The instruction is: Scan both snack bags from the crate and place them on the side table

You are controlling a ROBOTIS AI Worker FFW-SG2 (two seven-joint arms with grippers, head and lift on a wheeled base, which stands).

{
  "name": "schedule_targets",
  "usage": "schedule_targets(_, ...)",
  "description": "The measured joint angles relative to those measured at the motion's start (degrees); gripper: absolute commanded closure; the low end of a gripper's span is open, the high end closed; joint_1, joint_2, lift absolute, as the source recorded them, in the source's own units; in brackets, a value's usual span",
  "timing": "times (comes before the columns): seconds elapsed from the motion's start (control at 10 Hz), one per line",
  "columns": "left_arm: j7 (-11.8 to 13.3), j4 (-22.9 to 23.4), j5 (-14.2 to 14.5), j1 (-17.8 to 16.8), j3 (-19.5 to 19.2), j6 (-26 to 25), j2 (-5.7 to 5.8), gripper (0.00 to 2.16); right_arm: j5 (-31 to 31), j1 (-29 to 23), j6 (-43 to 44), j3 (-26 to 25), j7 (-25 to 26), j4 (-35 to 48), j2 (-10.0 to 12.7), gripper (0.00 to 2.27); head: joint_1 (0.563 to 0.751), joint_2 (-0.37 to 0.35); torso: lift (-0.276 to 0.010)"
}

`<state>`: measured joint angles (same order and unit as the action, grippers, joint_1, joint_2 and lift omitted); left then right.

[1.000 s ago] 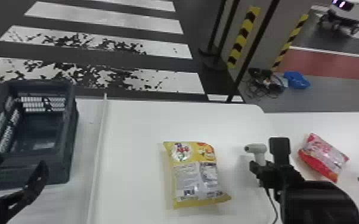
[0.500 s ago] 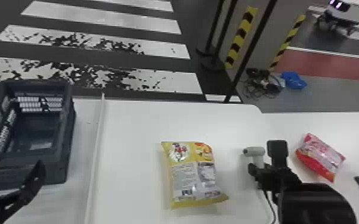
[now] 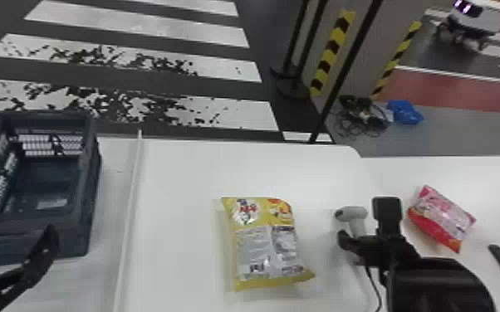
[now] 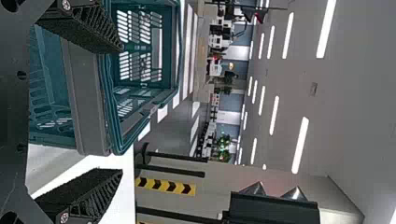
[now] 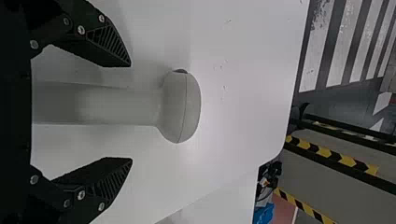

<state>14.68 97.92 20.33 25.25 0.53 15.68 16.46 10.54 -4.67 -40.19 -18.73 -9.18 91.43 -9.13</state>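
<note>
Reference landmark: yellow snack bag (image 3: 261,249), lying flat on the white main table (image 3: 187,174). In the head view, locate the crate (image 3: 74,240) left of this bag, the scanner (image 3: 357,213) right of it, and the pink snack bag (image 3: 440,218) farther right on the side table (image 3: 490,186).

Left gripper (image 3: 18,227): left of the yellow snack bag, at the near end of the crate. In the left wrist view, note the left gripper (image 4: 122,110) with fingers spread wide, plus slotted crate walls and bright ceiling lights (image 4: 300,144).

Right gripper (image 3: 360,245): right of the yellow snack bag. In the right wrist view, note the right gripper (image 5: 131,113) with fingers spread on either side of the scanner handle, gaps visible at both sides. Note also a seam around the rounded scanner head. In the head view, note the thin dark cable (image 3: 373,282).

Materials: glossy, crinkled film on both bags; rigid, openwork plastic on the crate; smooth grey shell on the scanner; ribbed black fingers.

Markings: colourful printing on both bags; text panels and a barcode (image 3: 257,266) on the yellow one.
</note>
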Motion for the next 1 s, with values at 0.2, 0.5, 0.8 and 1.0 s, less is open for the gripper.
schedule_targets(0.2,0.0,0.0,0.0,0.1,0.0,0.0,-0.02,0.08,-0.1,-2.3,-3.5,-0.9,0.1,6.1,0.5,0.13,0.695,-0.287,-0.095)
schedule_targets(0.5,0.0,-0.1,0.0,0.0,-0.1,0.0,-0.1,0.08,-2.6,-7.2,-13.5,-2.1,-2.8,18.7,1.2,0.13,0.695,-0.286,-0.095)
schedule_targets(0.8,0.0,-0.2,0.0,-0.1,0.0,0.0,-0.02,0.08,-10.9,-9.8,-24.3,-3.8,-10.8,27.6,2.0,0.14,0.695,-0.212,-0.095)
schedule_targets(1.0,0.0,-0.2,0.0,-0.1,0.0,0.0,0.06,0.08,-14.8,-9.9,-28.4,-3.9,-14.0,29.4,2.2,0.14,0.695,-0.172,-0.095)
